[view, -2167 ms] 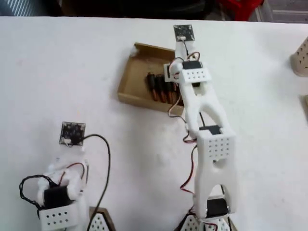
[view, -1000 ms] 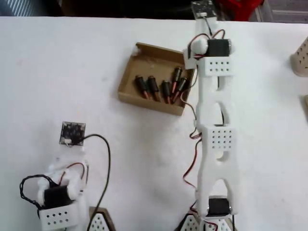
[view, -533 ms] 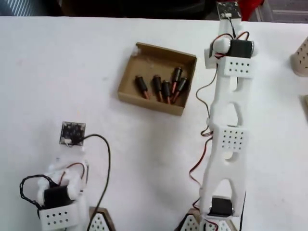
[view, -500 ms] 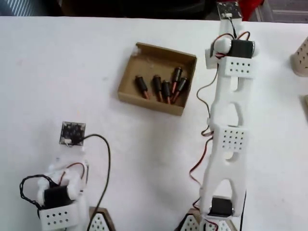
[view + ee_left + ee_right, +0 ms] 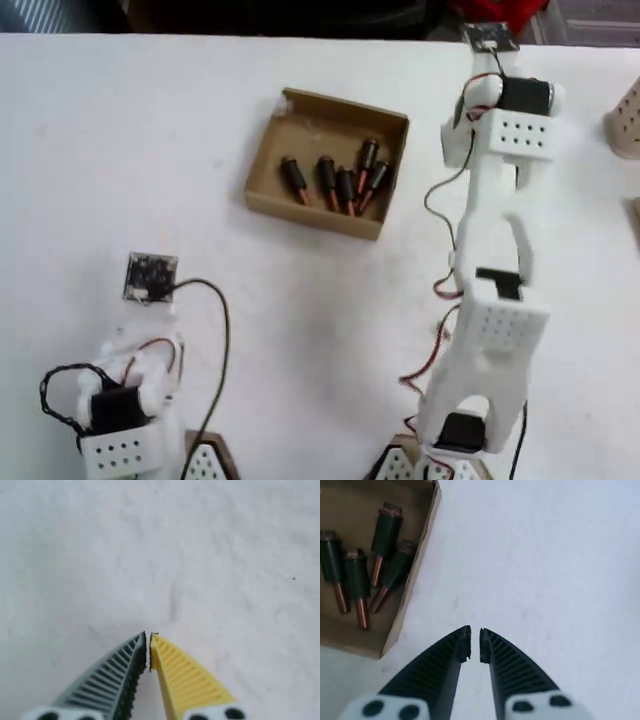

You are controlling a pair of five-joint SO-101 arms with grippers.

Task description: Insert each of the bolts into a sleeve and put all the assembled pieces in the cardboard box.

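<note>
The cardboard box (image 5: 300, 112) lies on the white table and holds several assembled pieces (image 5: 346, 186), black sleeves with copper bolt threads sticking out. In the right wrist view the box (image 5: 418, 575) shows with the assembled pieces (image 5: 387, 530) lying in it. My right gripper (image 5: 475, 643) hangs over bare table beside the box's wall, black fingers (image 5: 501, 655) shut with only a slit between the tips and nothing held. The right arm (image 5: 495, 210) stretches along the box's right side. My left gripper (image 5: 149, 638), grey and yellow, is shut over bare table; the left arm (image 5: 120, 405) sits folded at the near left.
A pale perforated object (image 5: 626, 122) stands at the table's right edge. The arm bases (image 5: 440, 455) sit at the near edge. Dark clutter lies beyond the table's far edge.
The right arm has swung from over the box to its right side, uncovering the pieces inside. The left arm has not moved.
</note>
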